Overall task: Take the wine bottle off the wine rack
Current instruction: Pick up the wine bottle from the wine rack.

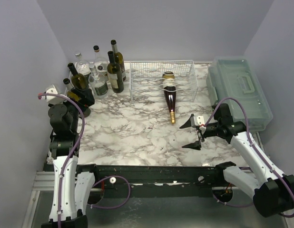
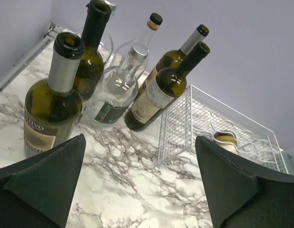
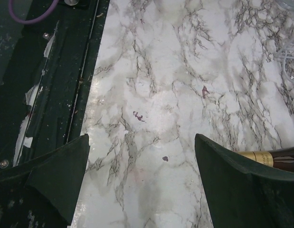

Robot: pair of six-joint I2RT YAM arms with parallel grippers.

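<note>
The white wire wine rack [image 1: 143,78] stands at the back middle of the marble table. A dark wine bottle [image 1: 170,99] lies in one of its cradles, and its gold-foiled neck sticks out of the front toward the arms. My right gripper [image 1: 191,133] hovers open just in front and right of the neck, holding nothing. In the right wrist view the gold neck [image 3: 259,157] shows behind the right finger [image 3: 242,190]. My left gripper [image 1: 84,99] is open and empty at the far left, by the standing bottles. Its wrist view shows the rack [image 2: 178,128] and the bottle's base [image 2: 225,140].
Several upright bottles [image 1: 114,71] cluster at the back left, close to the left gripper and beside the rack's left end. A translucent green-grey box with a handle [image 1: 240,88] lies along the right edge. Lilac walls close in the table on three sides.
</note>
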